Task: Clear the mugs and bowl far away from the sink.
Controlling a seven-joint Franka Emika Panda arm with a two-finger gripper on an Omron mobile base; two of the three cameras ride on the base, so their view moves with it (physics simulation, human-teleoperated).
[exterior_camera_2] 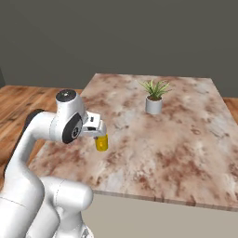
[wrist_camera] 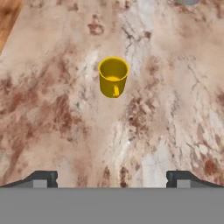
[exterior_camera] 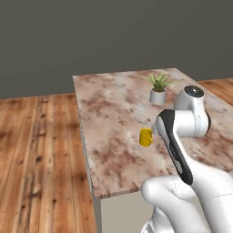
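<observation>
Glossy yellow cylindrical mug (wrist_camera: 113,77) stands on veined marble counter (wrist_camera: 175,109) beneath the released pincer (wrist_camera: 112,179).

A brown-and-cream marbled counter (exterior_camera: 113,118) carries two things. A yellow mug (wrist_camera: 113,77) stands upright on it near the middle, its handle facing the hand camera. Well apart from it, toward the far side, a white plant pot (exterior_camera_2: 154,105) with spiky green leaves stands on the same top
</observation>
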